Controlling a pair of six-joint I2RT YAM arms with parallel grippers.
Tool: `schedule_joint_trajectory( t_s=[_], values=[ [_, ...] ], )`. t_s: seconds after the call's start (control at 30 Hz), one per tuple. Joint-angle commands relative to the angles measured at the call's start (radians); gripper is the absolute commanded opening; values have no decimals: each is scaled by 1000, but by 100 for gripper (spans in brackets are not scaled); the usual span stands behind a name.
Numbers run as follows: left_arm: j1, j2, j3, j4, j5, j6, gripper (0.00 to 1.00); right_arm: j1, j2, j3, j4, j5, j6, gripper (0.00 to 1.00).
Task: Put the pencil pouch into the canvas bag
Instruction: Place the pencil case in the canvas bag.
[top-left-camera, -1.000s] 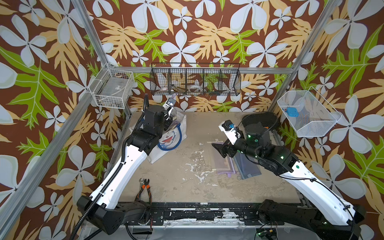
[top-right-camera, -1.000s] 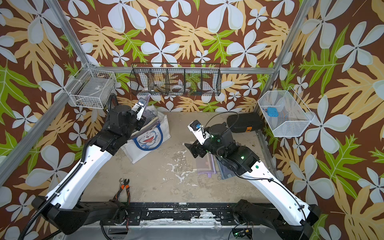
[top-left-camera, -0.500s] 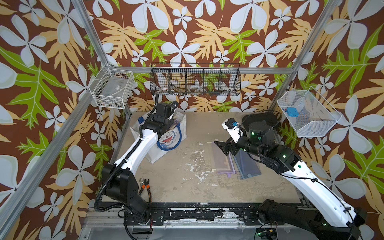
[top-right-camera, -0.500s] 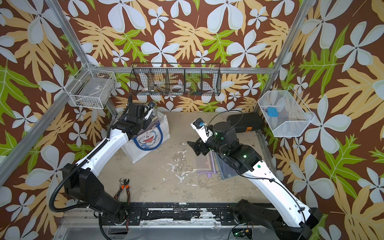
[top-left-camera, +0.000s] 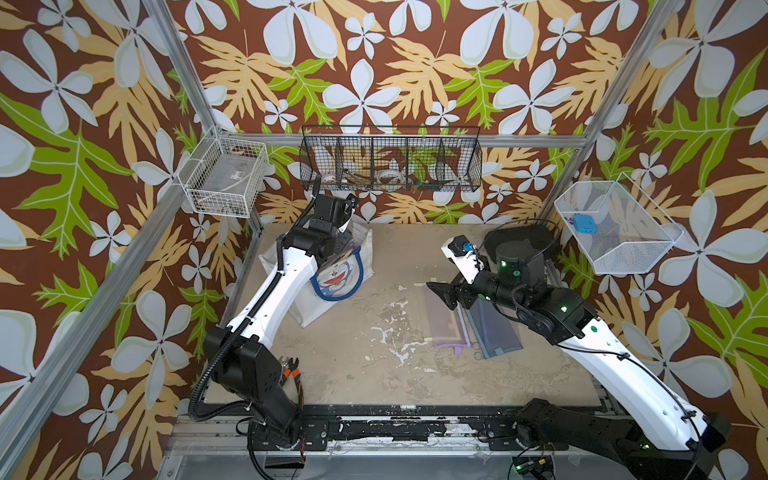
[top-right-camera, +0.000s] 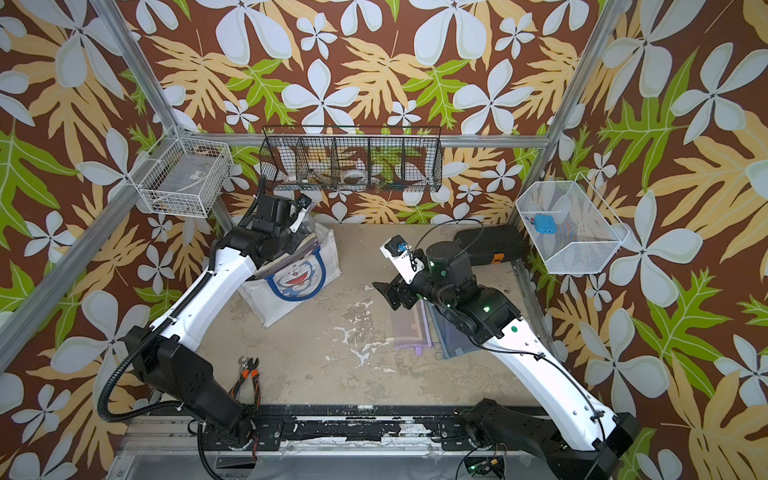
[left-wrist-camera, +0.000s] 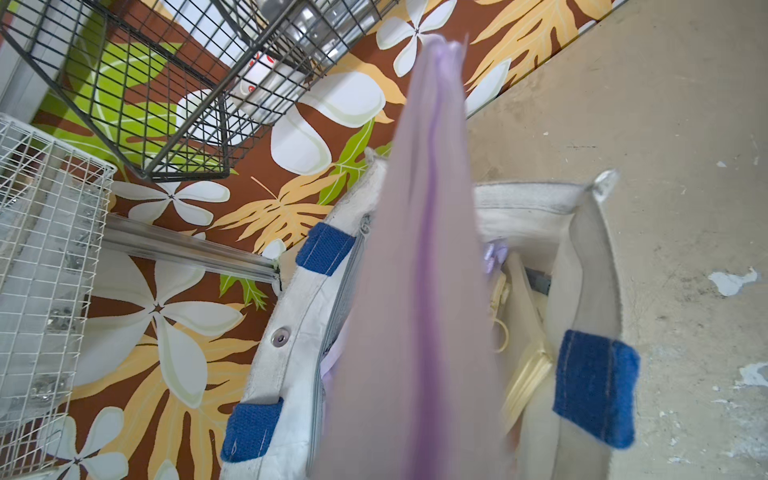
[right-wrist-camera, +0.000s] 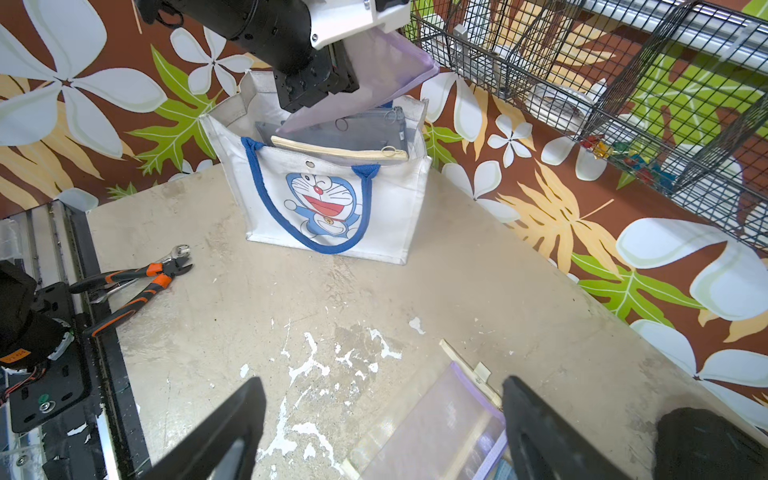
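left tool (right-wrist-camera: 322, 89): pinching lilac pencil pouch (right-wrist-camera: 374, 79), angled down at canvas bag (right-wrist-camera: 395, 216) mouth, to slip in | right tool (right-wrist-camera: 380, 401): spread wide, empty, well apart from bag

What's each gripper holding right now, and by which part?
Left gripper: shut on the lavender pencil pouch, pinched near one end, the rest slanting toward the open canvas bag. Right gripper: open, holding nothing.

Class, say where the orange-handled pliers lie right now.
In both top views the pliers lie near the table's front edge, on the left, beside the left arm's base.
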Motion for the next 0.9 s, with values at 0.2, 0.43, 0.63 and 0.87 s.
schedule_joint_trajectory(
  t_s=[0.2, 0.43, 0.63, 0.87],
  values=[
    [-37, 9, 17, -133, -54, -76, 0, -4, 13, -7, 38, -32, -14, 89],
    [-33, 46, -4, -117, -147, -44, 0, -4, -32, -32, 44, -24, -19, 89],
    [63, 133, 48, -118, -78, -55, 0, -4, -71, -54, 47, 1, -27, 89],
    [84, 192, 69, -116, 1, -41, 0, -6, -77, -51, 54, 7, -27, 89]
  ],
)
